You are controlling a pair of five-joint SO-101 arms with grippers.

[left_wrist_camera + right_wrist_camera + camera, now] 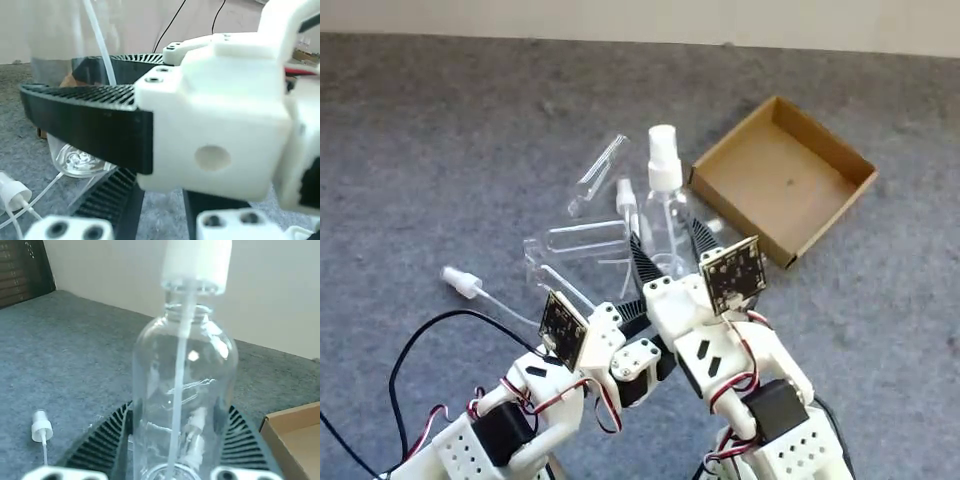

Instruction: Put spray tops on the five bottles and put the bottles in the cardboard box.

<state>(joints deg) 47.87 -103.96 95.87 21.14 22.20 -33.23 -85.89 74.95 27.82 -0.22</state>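
The right tool (180,412) is gripping a clear bottle (665,215) around its lower body, its black ribbed fingers (112,440) pressing in on either side. The bottle is held upright in the air near the middle of the desk (440,120), which is covered in grey felt. A white spray top (664,160) is sitting on its neck, with the thin tube hanging down inside the glass. I cannot tell from here whether the top is screwed fully home.

The left tool (162,212) is raised, close beside the right one and partly tucked under that arm. The right arm's white housing is blocking its tips, so I cannot tell whether its fingers are apart or together.

The cardboard box (830,150) is lying open just beside the held bottle, on the right arm's side, with nothing in it. On the other side, several clear bottles (582,238) are lying in a loose heap. A loose spray top (463,283) is lying on the felt out past the heap, its tube trailing back toward the left arm.
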